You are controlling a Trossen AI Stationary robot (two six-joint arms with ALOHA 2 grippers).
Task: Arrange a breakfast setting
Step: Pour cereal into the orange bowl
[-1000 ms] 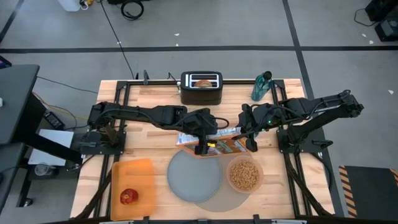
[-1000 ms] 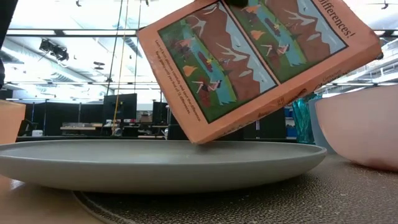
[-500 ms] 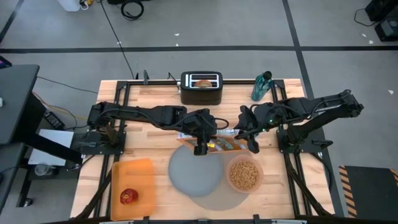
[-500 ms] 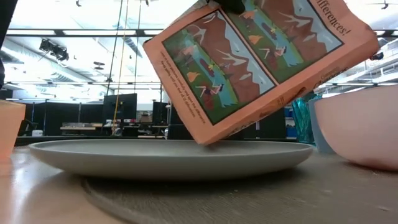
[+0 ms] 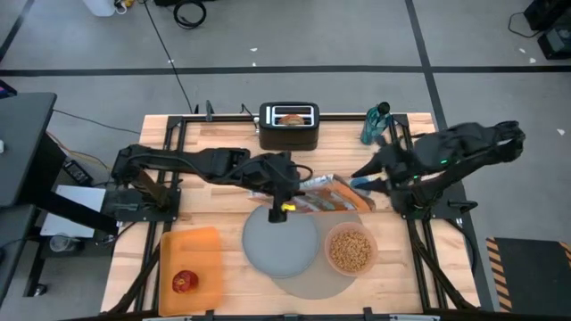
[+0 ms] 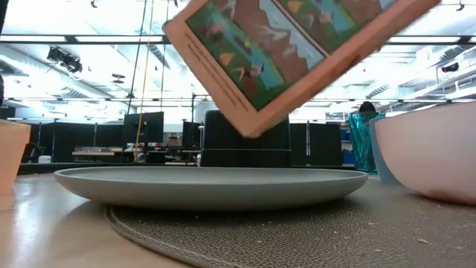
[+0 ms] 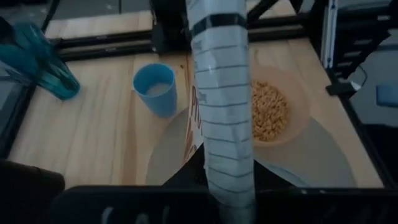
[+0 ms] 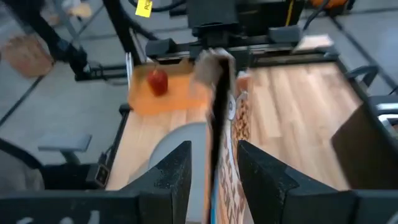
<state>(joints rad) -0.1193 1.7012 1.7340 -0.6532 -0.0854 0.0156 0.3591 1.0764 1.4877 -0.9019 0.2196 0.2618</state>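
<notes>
My left gripper (image 5: 282, 193) is shut on a colourful cereal box (image 5: 323, 193), which hangs tilted above the blue-grey plate (image 5: 279, 242) in the low view (image 6: 290, 52). The plate sits on the round grey mat (image 5: 314, 280). The pink bowl (image 5: 351, 250) holds cereal and rests on the mat's right part. My right gripper (image 8: 214, 171) is open at the box's right end, one finger on each side of the box's edge (image 8: 219, 118). The red apple (image 5: 185, 282) lies on the orange board. The bagel half (image 5: 290, 117) sticks out of the toaster. The spoon is out of view. My left gripper holds the cereal box at its left end, coming from above. Its own body hides the fingers and the place of contact in the wrist view, where the box's narrow white side (image 7: 225, 137) runs away from it. The box hangs tilted, its lowest corner (image 6: 253, 132) clear of the plate. My right gripper: I cannot tell whether its fingers (image 8: 176, 167) touch the box.
The black toaster (image 5: 289, 127) stands at the far edge, with a teal bottle (image 5: 376, 123) to its right. A blue cup (image 7: 155, 88) stands on the wood near the box's right end. The orange board (image 5: 190, 259) lies at the near left.
My right arm has drawn back toward the table's right and far edges. My left gripper has moved a little up and toward the far edge with the cereal box. The box's lower corner has risen higher above the plate, and the box tilts more steeply.
</notes>
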